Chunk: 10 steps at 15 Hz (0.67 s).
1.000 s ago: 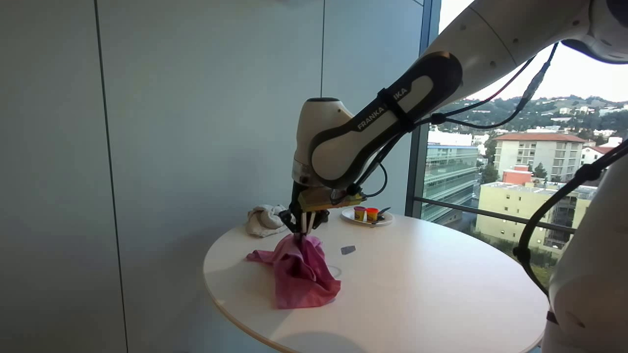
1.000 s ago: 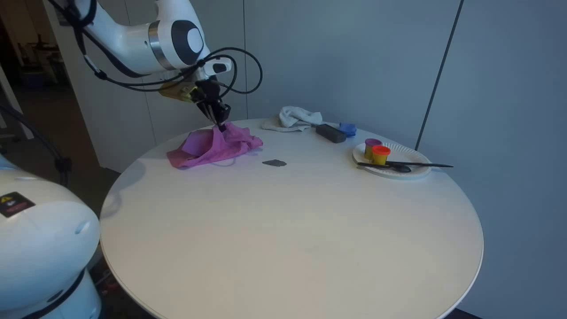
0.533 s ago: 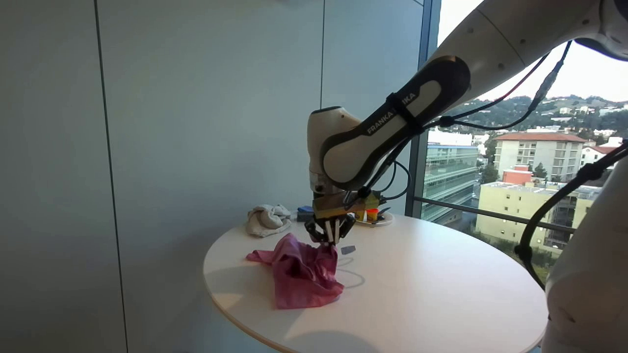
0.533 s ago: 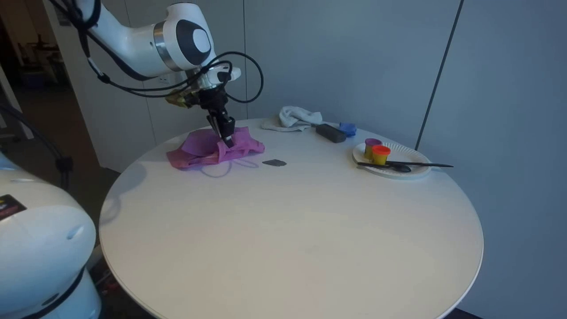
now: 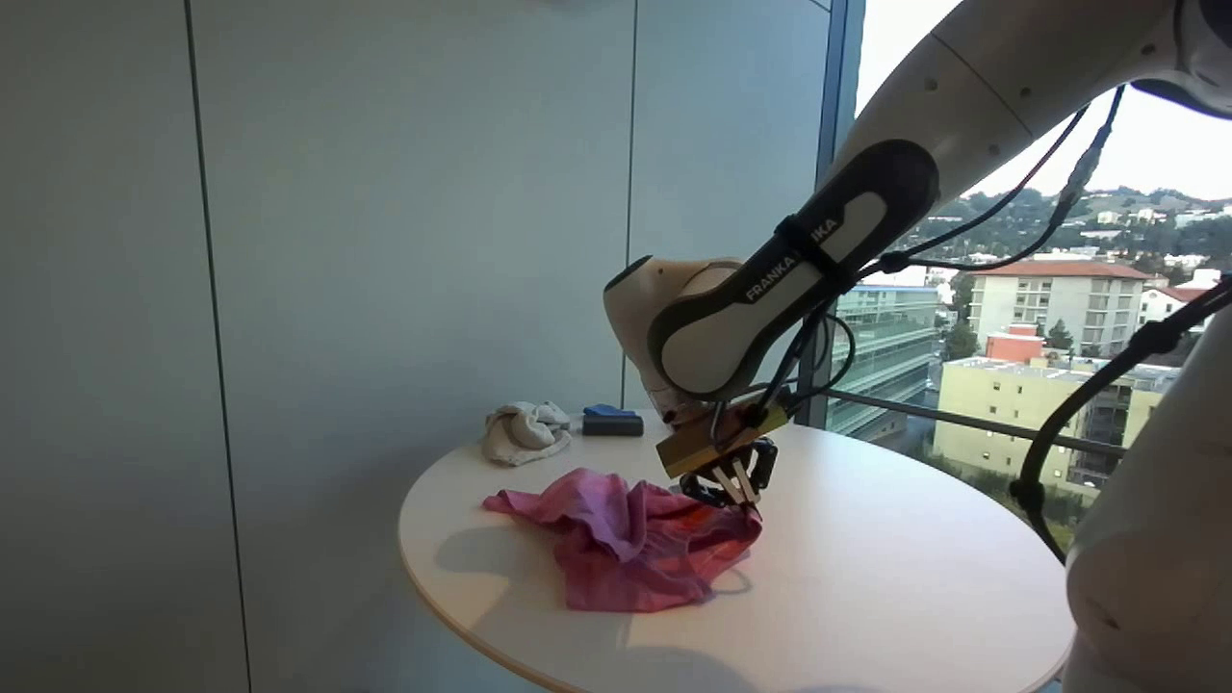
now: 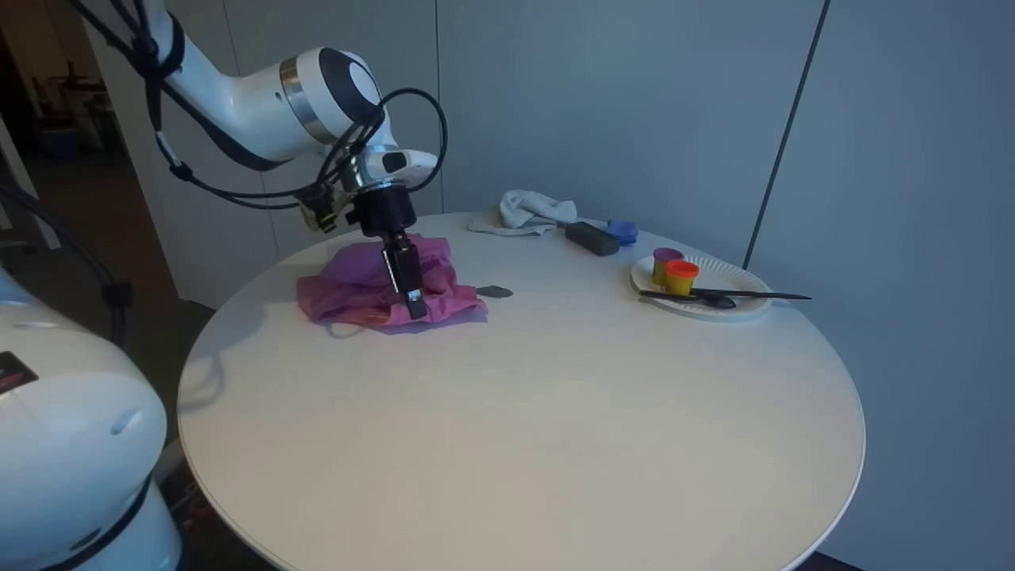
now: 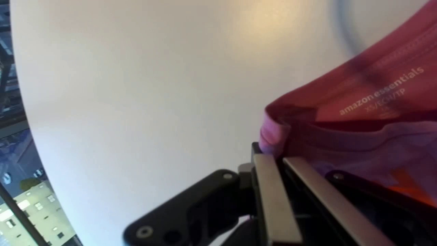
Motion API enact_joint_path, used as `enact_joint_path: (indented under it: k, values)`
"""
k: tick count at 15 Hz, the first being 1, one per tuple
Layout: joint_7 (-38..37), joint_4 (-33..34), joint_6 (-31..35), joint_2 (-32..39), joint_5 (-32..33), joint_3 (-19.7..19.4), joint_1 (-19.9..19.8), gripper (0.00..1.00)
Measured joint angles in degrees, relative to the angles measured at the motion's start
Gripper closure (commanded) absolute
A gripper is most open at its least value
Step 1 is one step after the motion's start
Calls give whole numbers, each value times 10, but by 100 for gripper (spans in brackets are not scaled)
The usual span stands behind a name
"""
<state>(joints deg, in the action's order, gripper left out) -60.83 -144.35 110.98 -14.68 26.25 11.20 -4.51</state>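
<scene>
Arm (image 5: 885,192) bent downward, wrist (image 6: 375,168) tilted, fingers (image 7: 277,198) pinched together

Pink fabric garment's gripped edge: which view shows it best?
The wrist view: close up, it shows the gripped edge of the pink fabric garment folded in the black hand. Both exterior views show the garment crumpled on the round white table, but that edge is hard to make out.

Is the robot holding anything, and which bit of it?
Yes: the gripper pinches the pink fabric shirt by a folded bit of its neckline.
</scene>
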Motion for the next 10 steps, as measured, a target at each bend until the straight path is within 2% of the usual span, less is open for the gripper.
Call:
enact_joint_path:
  k: [5, 6, 8, 10]
  values:
    - [-67, 15, -157, 22, 41, 6, 17, 93]
    - [-78, 21, -189, 29, 46, 6, 22, 68]
    - [-91, 32, -235, 42, 50, 6, 30, 61]
    - [-91, 39, -231, 49, 48, 1, 40, 46]
